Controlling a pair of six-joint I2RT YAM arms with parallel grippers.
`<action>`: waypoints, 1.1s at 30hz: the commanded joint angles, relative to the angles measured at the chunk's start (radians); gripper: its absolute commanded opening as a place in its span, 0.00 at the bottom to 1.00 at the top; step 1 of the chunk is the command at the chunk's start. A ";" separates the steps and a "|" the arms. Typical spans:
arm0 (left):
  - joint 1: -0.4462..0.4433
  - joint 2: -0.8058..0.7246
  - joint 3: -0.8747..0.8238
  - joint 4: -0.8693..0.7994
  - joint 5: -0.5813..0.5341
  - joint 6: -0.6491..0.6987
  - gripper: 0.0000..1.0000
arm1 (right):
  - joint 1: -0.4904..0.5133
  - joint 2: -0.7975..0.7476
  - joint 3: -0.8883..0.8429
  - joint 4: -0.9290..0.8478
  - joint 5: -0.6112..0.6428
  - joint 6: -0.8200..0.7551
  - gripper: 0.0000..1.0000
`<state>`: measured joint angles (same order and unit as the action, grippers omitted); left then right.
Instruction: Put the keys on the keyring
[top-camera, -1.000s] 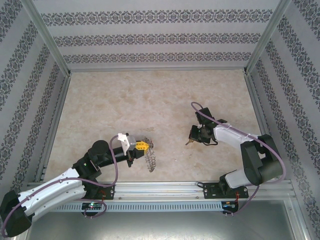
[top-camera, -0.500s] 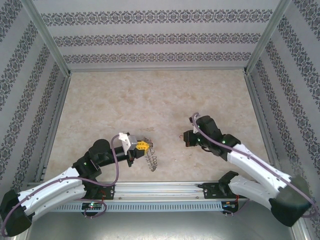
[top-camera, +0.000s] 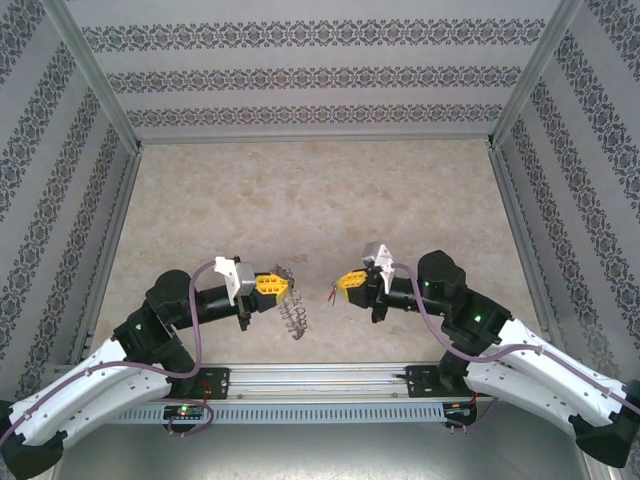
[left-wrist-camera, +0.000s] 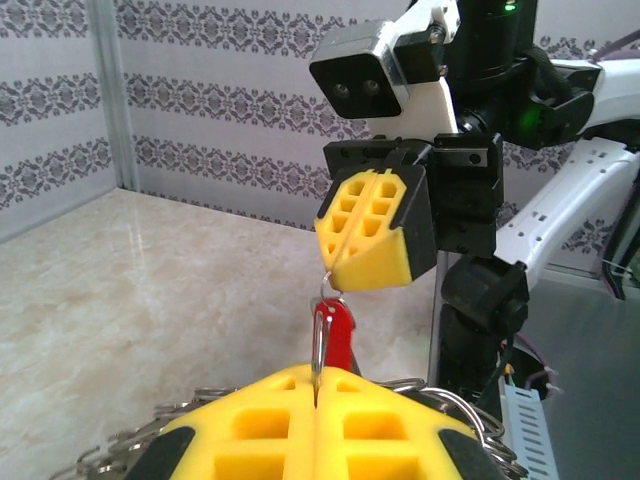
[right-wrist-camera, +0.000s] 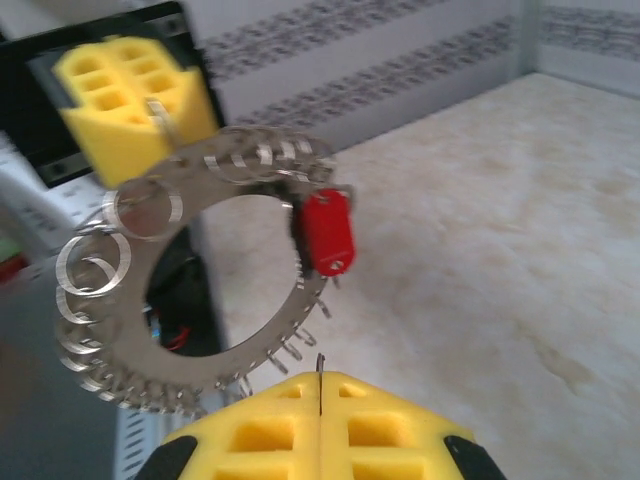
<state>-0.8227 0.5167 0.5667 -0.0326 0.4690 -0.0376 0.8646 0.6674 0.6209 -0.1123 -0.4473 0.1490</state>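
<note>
My left gripper (top-camera: 284, 287) is shut on the keyring (top-camera: 295, 312), a scalloped wire ring that hangs from its yellow pads above the table. In the right wrist view the keyring (right-wrist-camera: 250, 345) faces the camera, held at its top by the left gripper (right-wrist-camera: 150, 112). My right gripper (top-camera: 340, 284) points at the left one from close by, shut on a thin metal bit of a key (top-camera: 330, 294). A red-headed key (left-wrist-camera: 340, 335) hangs just under the right gripper (left-wrist-camera: 338, 277). The key (right-wrist-camera: 327, 232) is at the ring's right side; I cannot tell whether it is threaded on.
The marble-patterned table top (top-camera: 300, 190) is fenced by patterned walls and aluminium rails (top-camera: 310, 142). Both arm bases sit on the rail (top-camera: 320, 378) at the near edge. Small loose rings (right-wrist-camera: 95, 268) dangle from the keyring's left side.
The right arm lifted off the table at centre right, swung left and turned its gripper to face the left one. The left gripper rose slightly with the keyring.
</note>
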 joint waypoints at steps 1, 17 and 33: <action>0.008 0.011 0.068 -0.088 0.055 0.060 0.00 | 0.022 0.013 0.046 0.109 -0.185 -0.044 0.00; 0.007 0.083 0.094 -0.066 0.089 0.175 0.00 | 0.066 0.183 0.081 0.319 -0.230 0.099 0.00; 0.007 0.082 0.098 -0.081 0.075 0.192 0.00 | 0.068 0.272 0.128 0.251 -0.192 0.077 0.00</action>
<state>-0.8227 0.6098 0.6289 -0.1280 0.5236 0.1299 0.9257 0.9501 0.7242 0.1371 -0.6518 0.2329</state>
